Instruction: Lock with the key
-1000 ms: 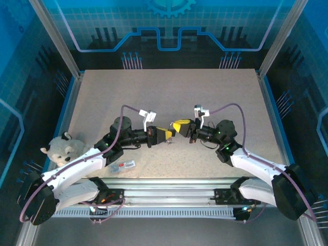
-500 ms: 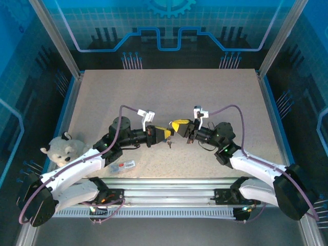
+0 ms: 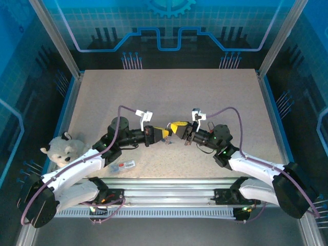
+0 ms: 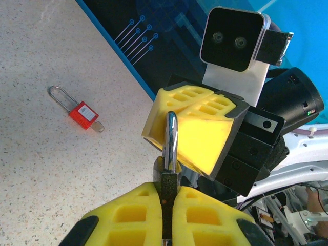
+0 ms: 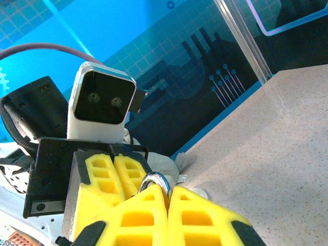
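Robot lab cell: speckled table inside blue circuit-print walls.

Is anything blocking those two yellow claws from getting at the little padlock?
Nothing visible does. The left gripper is shut on the padlock body, and the right gripper pinches its shackle directly.

Left arm: stretched low from the near left corner, reaching in to the middle.
Left wrist: turned to point right.
Left claw: yellow fingers squeezed tight together.
Right arm: stretched low from the near right corner, reaching in to the middle.
Right wrist: turned to point left.
Right claw: yellow fingers squeezed tight together.
Both claws: tip to tip, very close, right one a bit farther back.
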### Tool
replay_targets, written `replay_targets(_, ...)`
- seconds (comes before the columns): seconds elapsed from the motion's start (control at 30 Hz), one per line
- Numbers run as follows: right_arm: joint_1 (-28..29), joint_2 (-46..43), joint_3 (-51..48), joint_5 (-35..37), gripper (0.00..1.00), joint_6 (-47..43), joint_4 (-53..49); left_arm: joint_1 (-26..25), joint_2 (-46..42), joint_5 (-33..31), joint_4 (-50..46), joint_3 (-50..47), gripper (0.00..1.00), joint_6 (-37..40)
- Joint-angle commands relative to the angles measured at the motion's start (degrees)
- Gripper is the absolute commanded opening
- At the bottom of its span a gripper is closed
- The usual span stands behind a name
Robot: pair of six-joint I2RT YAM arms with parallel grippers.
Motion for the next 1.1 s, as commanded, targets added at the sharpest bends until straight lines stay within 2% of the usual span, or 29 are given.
replay_targets(0.0, 3.1, 0.7, -3.2, -7.6, 0.0, -2.3, -7.8, 3.8, -1.8, -9.8, 14.8, 2.6, 0.0, -1.6)
replay_targets(0.3, 4.0, -0.8, -3.5, -7.1, 0.0, -2.5, -9.4, 3.8, -1.6, -11.6, 11.1, 2.6, 0.0, 0.2)
replay_targets(0.83, 11.4, -0.3, -7.3, 0.9, 0.0, -5.2, -8.4, 3.8, -0.1, -14.1, 11.0, 2.5, 0.0, 0.2)
replay_targets(1.07, 14.2, 0.8, -6.9, 1.8, 0.0, -6.4, -8.3, 3.9, 0.0, -15.0, 11.0, 2.2, 0.0, 0.2)
